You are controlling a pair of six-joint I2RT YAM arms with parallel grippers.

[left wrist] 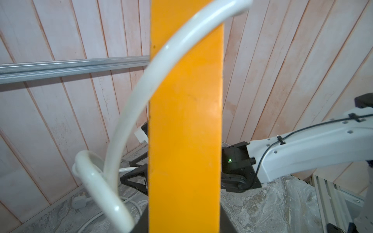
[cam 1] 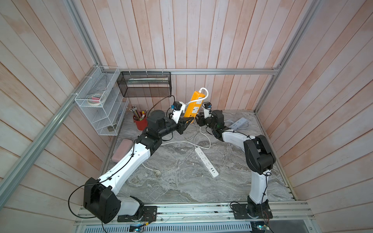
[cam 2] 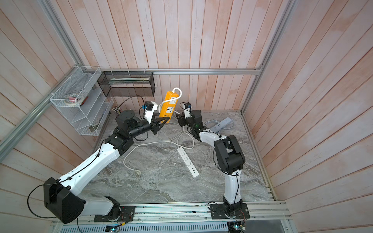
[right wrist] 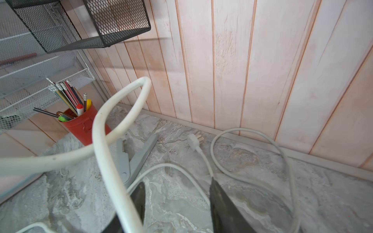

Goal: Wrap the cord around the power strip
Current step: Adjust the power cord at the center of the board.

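The strip (cam 1: 195, 103) is held upright above the table (cam 1: 181, 181), toward its 12 o'clock edge in both top views, clear of the surface. Its lower end is clamped in the left gripper (cam 1: 188, 120), whose fingers are closed narrowly on the orange body. The cord (cam 1: 206, 93) leaves the strip's upper end, bends over toward 3 o'clock and is laid diagonally across the socket face toward 8 o'clock. In the left wrist view the cord (left wrist: 141, 80) is seen crossing the strip's plain back (left wrist: 184, 121) as well, so about one turn is judged to be in place. The rest of the cord hangs down and lies slack on the table. The right gripper (cam 1: 198, 119) is positioned at 4 o'clock of the strip's lower end. In the right wrist view its fingers (right wrist: 220, 201) are seen parted, with the cord (right wrist: 105, 141) resting against one finger and nothing clamped between them. The step in hand is judged to be a re-grasp of the free cord between turns. For the next move, the cord is to be brought between the parted fingers and gripped. It is then to be carried around the strip under light tension while the strip is held steady.
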